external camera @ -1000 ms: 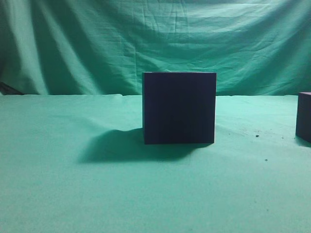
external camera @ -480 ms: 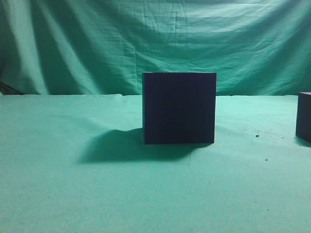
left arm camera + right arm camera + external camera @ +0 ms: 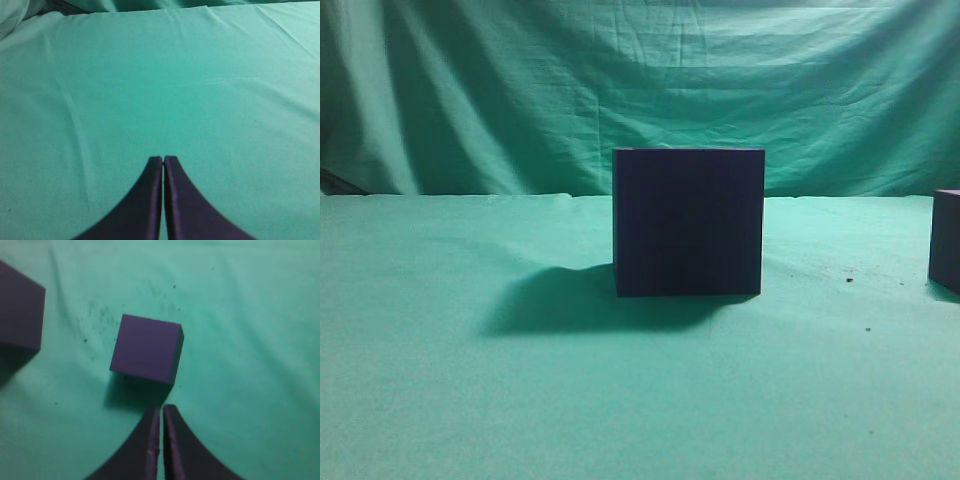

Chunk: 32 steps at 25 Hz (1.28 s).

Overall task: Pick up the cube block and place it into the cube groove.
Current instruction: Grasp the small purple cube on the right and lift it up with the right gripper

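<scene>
Cube block point(image 3: 946, 240) sat cut off at 3 o'clock of the cube groove point(image 3: 689, 222), well apart; left gripper point(image 3: 163, 160) hung pressed together over bare cloth, idle; right gripper point(image 3: 161, 408), likewise pinched closed, hovered with block at 12 o'clock, probably staging the grasp.

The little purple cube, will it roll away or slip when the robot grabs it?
Probably not. The cube block rests on a flat face on the green cloth, so it should sit still, not roll. Its matte sides look grippy and its straight edges look stiff. The right gripper is shut and must open first.
</scene>
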Each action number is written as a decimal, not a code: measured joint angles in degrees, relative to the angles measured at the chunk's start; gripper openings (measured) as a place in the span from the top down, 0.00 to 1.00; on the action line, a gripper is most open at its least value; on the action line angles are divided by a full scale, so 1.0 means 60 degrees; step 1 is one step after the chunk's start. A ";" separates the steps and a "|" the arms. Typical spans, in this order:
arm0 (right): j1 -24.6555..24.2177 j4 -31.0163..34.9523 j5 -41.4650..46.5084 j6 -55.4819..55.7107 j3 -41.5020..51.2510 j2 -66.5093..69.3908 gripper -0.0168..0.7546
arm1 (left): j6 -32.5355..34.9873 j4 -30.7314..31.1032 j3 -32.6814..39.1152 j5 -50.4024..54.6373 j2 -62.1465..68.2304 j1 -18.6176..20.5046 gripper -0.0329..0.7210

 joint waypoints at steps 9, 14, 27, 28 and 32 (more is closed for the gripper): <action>0.1759 -0.1259 0.0909 0.1403 -0.1846 0.3255 0.91 | 0.0000 0.0000 0.0000 0.0000 0.0000 0.0000 0.96; 0.1773 -0.1355 0.0909 0.1748 -0.2480 0.4417 0.53 | 0.0000 0.0000 0.0000 0.0000 0.0000 0.0000 0.96; 0.1773 -0.1823 0.0440 0.2605 -0.2637 0.5566 0.23 | 0.0000 0.0000 0.0000 0.0000 0.0000 0.0000 0.96; 0.1773 -0.1823 0.0348 0.2628 -0.2637 0.5630 0.23 | 0.0000 0.0000 0.0000 0.0000 0.0000 0.0000 0.96; 0.1773 -0.1823 0.0096 0.2649 -0.2637 0.5936 0.30 | 0.0000 0.0000 0.0000 0.0000 0.0000 0.0000 0.96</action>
